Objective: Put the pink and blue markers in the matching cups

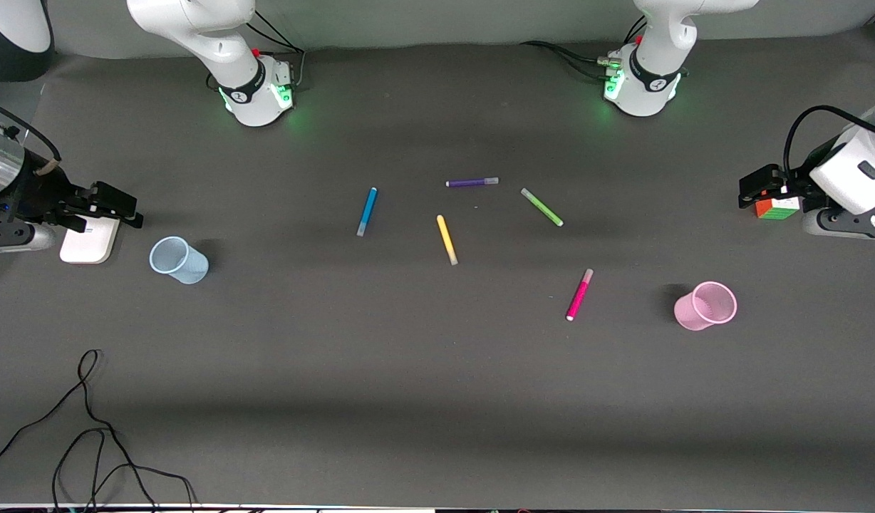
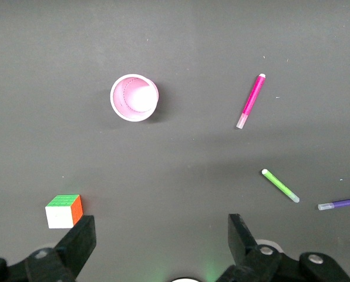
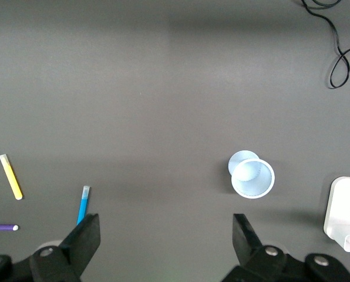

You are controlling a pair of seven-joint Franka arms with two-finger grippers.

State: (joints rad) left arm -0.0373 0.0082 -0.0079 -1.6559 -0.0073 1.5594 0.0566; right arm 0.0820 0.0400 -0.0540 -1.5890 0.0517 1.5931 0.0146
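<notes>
The blue marker (image 1: 367, 211) lies flat near the table's middle; it also shows in the right wrist view (image 3: 83, 205). The pink marker (image 1: 579, 294) lies nearer the front camera, toward the left arm's end, and shows in the left wrist view (image 2: 251, 101). The pale blue cup (image 1: 178, 260) (image 3: 251, 174) stands upright at the right arm's end. The pink cup (image 1: 705, 306) (image 2: 134, 97) stands upright at the left arm's end. My right gripper (image 1: 122, 206) (image 3: 166, 226) is open and empty, above a white device. My left gripper (image 1: 749, 191) (image 2: 161, 226) is open and empty, above a colour cube.
A purple marker (image 1: 472, 182), a yellow marker (image 1: 447, 239) and a green marker (image 1: 541, 207) lie around the middle. A white device (image 1: 90, 239) lies beside the blue cup. A colour cube (image 1: 777, 208) sits at the left arm's end. A black cable (image 1: 88, 427) lies at the front corner.
</notes>
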